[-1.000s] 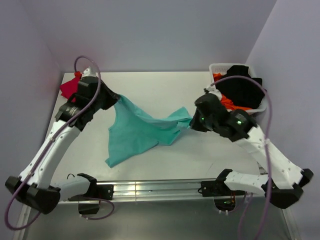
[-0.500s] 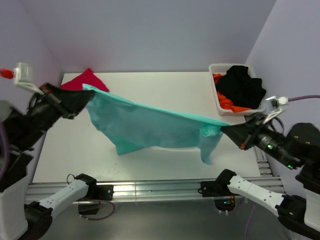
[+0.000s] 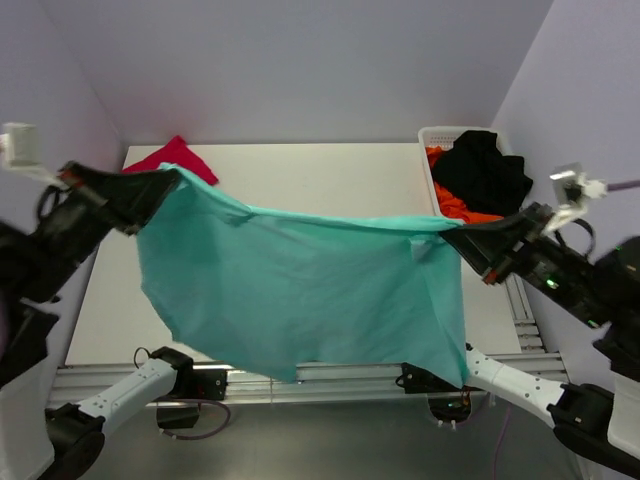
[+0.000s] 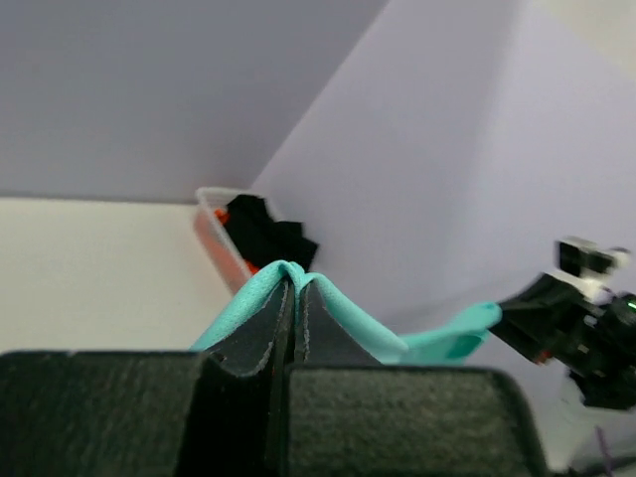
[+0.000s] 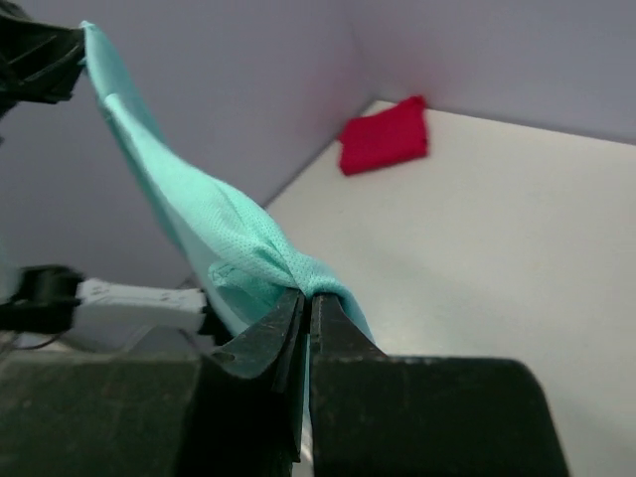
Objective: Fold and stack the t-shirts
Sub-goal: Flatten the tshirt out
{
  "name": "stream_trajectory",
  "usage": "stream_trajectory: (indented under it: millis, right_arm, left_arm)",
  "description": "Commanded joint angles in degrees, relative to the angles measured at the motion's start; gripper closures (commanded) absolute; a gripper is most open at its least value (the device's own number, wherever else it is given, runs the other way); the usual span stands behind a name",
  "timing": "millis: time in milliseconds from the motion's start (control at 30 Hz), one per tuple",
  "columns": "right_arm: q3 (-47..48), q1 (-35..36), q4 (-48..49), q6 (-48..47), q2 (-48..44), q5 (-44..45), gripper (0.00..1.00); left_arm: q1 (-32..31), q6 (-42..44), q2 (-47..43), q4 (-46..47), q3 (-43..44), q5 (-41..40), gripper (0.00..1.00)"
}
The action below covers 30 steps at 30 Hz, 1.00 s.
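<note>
Looking from the top camera first: holding up a teal-green soft cloth t-shirt [image 3: 300,290], stretched wide in the air above the pale flat desk [image 3: 320,180]. Pinched at one top corner by the left claw [image 3: 168,184] and at the other by the right claw [image 3: 448,237], clamped tight on the fabric at each end. Hanging as a loose open sheet — spread, not folded. Behind the left claw, at the far left corner of the desk, a crimson-red cloth shirt [image 3: 175,157] lying as a compact bundle; judged as one shirt done and the start of the stack. At far right, a white plastic basket [image 3: 445,130] heaped with black and orange garments [image 3: 485,175], probably waiting their turn.

Turning to the left wrist: black fingers pressed together, with a ridge of teal cloth nipped between.

Turning to the right wrist: same grip, with cloth bunched at the closed tips and the red bundle well apart on the desk beyond.

Left to do, by this reckoning — laying the teal shirt flat, folding it, setting it on the red one, then working through the basket.
</note>
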Motion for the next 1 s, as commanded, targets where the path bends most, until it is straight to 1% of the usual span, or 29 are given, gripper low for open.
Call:
stream_trajectory:
  millis: [0, 33, 67, 100, 133, 167, 200, 233, 267, 300, 333, 367, 400, 433, 467, 500, 533, 567, 600, 633, 733, 800, 867, 900, 933, 967]
  right_arm:
    - [-4.81, -0.20, 1.36, -4.09, 6.51, 12.24, 1.00]
    - [-7.78, -0.29, 1.88, -4.26, 9.48, 14.70, 1.00]
    - [-9.64, -0.38, 2.84, -4.70, 10.90, 15.94, 1.00]
    - [-11.40, -0.90, 3.81, -4.71, 12.31, 17.00, 1.00]
    - [-14.90, -1.69, 6.17, -4.71, 14.93, 16.75, 1.00]
    - [-17.02, -2.83, 7.93, -4.71, 16.09, 15.62, 1.00]
    - [-19.13, -7.02, 11.61, -3.84, 18.37, 14.39, 1.00]
    - [-23.41, -9.75, 13.56, -3.30, 19.61, 12.37, 1.00]
    - [-25.11, -12.39, 15.14, -2.60, 21.10, 10.26, 1.00]
    - [-26.34, -15.03, 16.46, -1.47, 24.94, 11.37, 1.00]
    - [-27.57, -18.54, 18.83, -1.19, 27.42, 12.43, 1.00]
    - [-27.24, -19.96, 19.89, -1.36, 30.14, 15.49, 1.00]
    - [-25.84, -21.28, 20.17, -1.10, 37.30, 17.08, 1.00]
    - [-19.30, -24.17, 18.43, -1.10, 41.72, 17.88, 0.97]
    - [-14.28, -25.76, 16.50, -0.32, 46.47, 21.54, 0.52]
    - [-8.40, -27.00, 13.52, -0.14, 56.00, 22.89, 0.30]
    - [3.32, -28.05, 7.66, -0.40, 60.10, 23.68, 0.18]
    - [6.22, -30.15, 6.91, 2.04, 62.22, 22.73, 0.15]
    - [7.38, -31.48, 7.85, 2.93, 63.03, 18.55, 0.06]
    - [11.48, -32.62, 6.56, 3.90, 63.65, 18.68, 0.00]
    - [17.92, -32.99, 3.12, 4.09, 64.01, 18.68, 0.00]
    - [17.94, -32.11, 2.59, 3.38, 61.82, 18.42, 0.00]
    - [14.44, -31.49, 3.29, 3.64, 59.18, 16.75, 0.00]
    - [12.42, -30.62, 5.12, 3.99, 55.95, 15.96, 0.00]
    - [7.27, -30.18, 6.62, 4.26, 54.18, 11.78, 0.02]
    - [4.61, -29.74, 8.20, 5.22, 52.51, 9.65, 0.05]
  left_arm:
    - [0.24, 2.11, 2.13, 6.27, -8.96, -9.51, 1.00]
    - [0.24, 2.99, 2.56, 7.25, -10.90, -13.36, 1.00]
    - [0.15, 3.52, 3.87, 8.65, -14.74, -14.87, 1.00]
    - [0.24, 4.30, 4.84, 10.15, -16.78, -16.28, 1.00]
    - [0.15, 4.83, 5.98, 12.51, -20.63, -18.56, 1.00]
    - [0.24, 5.19, 7.13, 14.01, -22.67, -21.71, 1.00]
    - [0.32, 6.41, 9.57, 16.03, -24.95, -22.53, 1.00]
    - [0.93, 6.51, 11.16, 19.44, -28.89, -23.75, 1.00]
    - [1.64, 6.77, 15.01, 21.22, -30.59, -23.51, 1.00]
    - [2.60, 7.30, 17.57, 23.33, -32.08, -22.81, 1.00]
    - [5.05, 6.60, 20.47, 24.22, -32.97, -22.80, 1.00]
    - [6.55, 6.51, 27.81, 25.62, -32.54, -22.19, 1.00]
    - [8.13, 6.07, 32.23, 25.02, -30.97, -20.79, 0.99]
    - [11.54, 3.72, 37.06, 23.19, -23.99, -20.95, 0.90]
    - [13.14, 3.00, 47.11, 16.30, -18.70, -20.26, 0.87]
    - [14.55, 2.39, 51.74, 12.40, -12.73, -20.25, 0.85]
    - [16.22, 1.51, 55.61, 8.44, -1.45, -21.30, 0.72]
    - [16.32, 1.24, 60.35, 6.23, 3.01, -22.09, 0.62]
    - [16.32, 0.98, 61.53, 4.21, 6.45, -22.10, 0.52]
    - [16.32, 0.71, 62.15, 4.45, 10.49, -21.66, 0.01]
    - [16.67, 0.01, 60.49, 6.03, 11.15, -20.44, 0.01]
    - [16.85, 0.53, 58.21, 7.17, 10.01, -19.56, 0.00]
    - [16.85, 1.58, 54.80, 8.40, 6.33, -17.27, 0.01]
    - [16.76, 1.94, 53.47, 8.67, 4.66, -17.00, 0.01]
    - [16.76, 2.37, 51.98, 9.80, 0.81, -16.39, 0.00]
    - [16.76, 2.90, 48.57, 10.42, -1.49, -15.78, 0.01]
